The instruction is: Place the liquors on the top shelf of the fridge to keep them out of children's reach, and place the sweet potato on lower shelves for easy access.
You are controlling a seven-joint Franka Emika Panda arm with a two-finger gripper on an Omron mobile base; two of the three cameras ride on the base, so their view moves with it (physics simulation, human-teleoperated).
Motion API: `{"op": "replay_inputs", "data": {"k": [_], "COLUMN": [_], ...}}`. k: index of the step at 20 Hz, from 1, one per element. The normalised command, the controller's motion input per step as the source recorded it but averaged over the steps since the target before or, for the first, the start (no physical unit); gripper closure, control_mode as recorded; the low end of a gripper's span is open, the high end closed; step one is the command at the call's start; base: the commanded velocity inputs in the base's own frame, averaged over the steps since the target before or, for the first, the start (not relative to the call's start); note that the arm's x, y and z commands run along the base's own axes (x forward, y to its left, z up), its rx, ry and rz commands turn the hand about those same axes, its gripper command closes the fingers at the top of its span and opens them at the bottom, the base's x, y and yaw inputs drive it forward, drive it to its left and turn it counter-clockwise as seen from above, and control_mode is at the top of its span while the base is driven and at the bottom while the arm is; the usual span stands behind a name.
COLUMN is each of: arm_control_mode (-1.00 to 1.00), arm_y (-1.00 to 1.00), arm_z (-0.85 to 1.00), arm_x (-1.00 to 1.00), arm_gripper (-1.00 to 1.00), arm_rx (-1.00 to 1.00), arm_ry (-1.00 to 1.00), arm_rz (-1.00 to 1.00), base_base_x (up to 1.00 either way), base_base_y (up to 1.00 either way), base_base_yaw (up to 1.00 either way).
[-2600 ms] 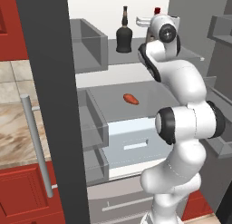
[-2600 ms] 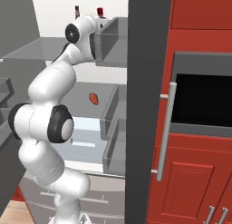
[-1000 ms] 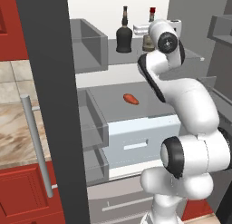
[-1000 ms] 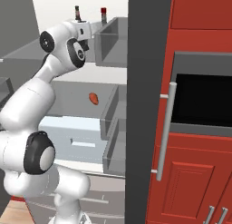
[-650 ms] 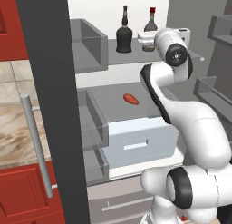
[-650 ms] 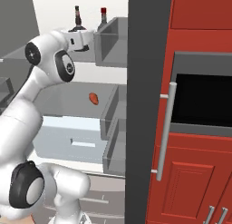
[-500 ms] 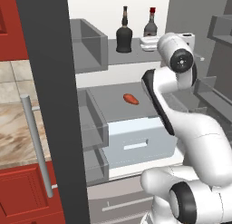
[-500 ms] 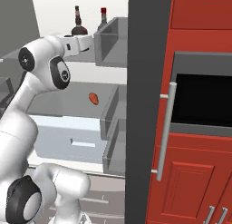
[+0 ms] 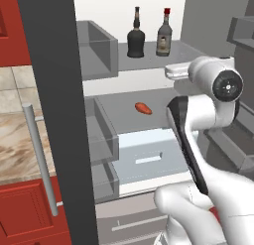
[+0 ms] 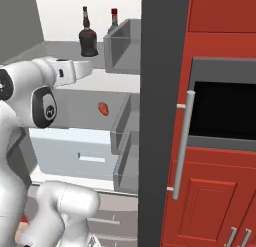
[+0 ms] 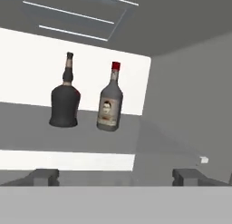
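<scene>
A: Any lettering on that grey bottle (image 11: 109,107)?
B: There's a pale label (image 11: 107,108) on its front, too blurred to read.
A: And the black bottle (image 11: 65,99)?
B: No readable text there either.

White glossy arm (image 9: 208,110), rounded segments, dark grey joint caps, black side strip, small dark end effector (image 11: 115,175) tips

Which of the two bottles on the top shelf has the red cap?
The slimmer grey glass bottle with the pale label; the squat black bottle beside it has a dark neck.
</scene>
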Motion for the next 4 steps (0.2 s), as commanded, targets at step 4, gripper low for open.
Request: {"op": "replay_inputs", "data": {"k": [4], "arm_control_mode": [-1.0], "arm_y": [0.0], "arm_z": [-0.46], "arm_x": [-1.0], "arm_gripper": [-1.0], "arm_rx": [0.0], "arm_ry": [0.2], "arm_rz": [0.09], "base_base_x": [0.0], "base_base_y": [0.0], "base_base_yaw": [0.0]}}
